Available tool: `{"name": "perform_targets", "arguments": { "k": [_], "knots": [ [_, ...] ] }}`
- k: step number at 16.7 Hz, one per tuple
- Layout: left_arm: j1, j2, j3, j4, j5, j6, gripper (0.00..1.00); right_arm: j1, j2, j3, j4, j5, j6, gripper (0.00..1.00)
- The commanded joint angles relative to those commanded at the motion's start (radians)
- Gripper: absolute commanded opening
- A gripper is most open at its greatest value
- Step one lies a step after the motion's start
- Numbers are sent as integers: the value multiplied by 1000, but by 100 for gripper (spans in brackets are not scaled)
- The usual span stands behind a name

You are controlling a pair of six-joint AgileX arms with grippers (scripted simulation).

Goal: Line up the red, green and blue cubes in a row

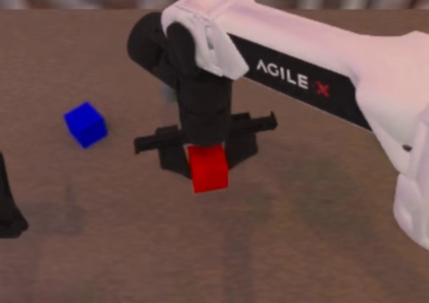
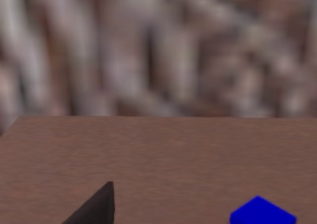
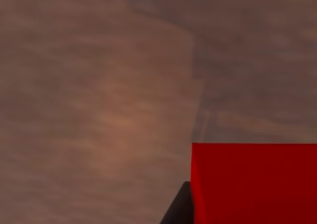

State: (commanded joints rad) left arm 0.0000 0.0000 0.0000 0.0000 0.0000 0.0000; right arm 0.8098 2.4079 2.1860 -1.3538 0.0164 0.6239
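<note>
The red cube [image 1: 208, 169] is held near the middle of the table by my right gripper [image 1: 207, 163], which is shut on it; a faint shadow on the table suggests it hangs above the surface. In the right wrist view the red cube [image 3: 255, 184] fills the corner, with one dark fingertip [image 3: 181, 209] pressed against its side. The blue cube [image 1: 86, 124] rests on the table to the left, apart from both grippers, and its top shows as the blue cube [image 2: 262, 214] in the left wrist view. The green cube is out of view. My left gripper [image 1: 8, 212] is parked at the left edge, open.
The brown wooden table [image 1: 301, 236] spreads under everything. My right arm's white link [image 1: 315, 62] reaches in from the right across the back half and covers the table beneath it.
</note>
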Motion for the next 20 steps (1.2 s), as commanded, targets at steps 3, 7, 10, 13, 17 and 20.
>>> {"name": "perform_targets", "arguments": {
  "k": [3, 7, 10, 13, 17, 20],
  "knots": [
    [0, 0, 0, 0, 0, 0, 100, 81, 1, 24, -21, 4, 200, 0],
    [0, 0, 0, 0, 0, 0, 100, 141, -8, 42, -30, 9, 329, 0],
    [0, 0, 0, 0, 0, 0, 100, 144, -8, 43, -30, 9, 334, 0],
    [0, 0, 0, 0, 0, 0, 100, 140, -7, 37, -25, 8, 334, 0],
    [0, 0, 0, 0, 0, 0, 100, 141, -1, -65, 89, 9, 335, 0],
    [0, 0, 0, 0, 0, 0, 100, 145, 10, -167, 202, 9, 336, 0]
  ]
}}
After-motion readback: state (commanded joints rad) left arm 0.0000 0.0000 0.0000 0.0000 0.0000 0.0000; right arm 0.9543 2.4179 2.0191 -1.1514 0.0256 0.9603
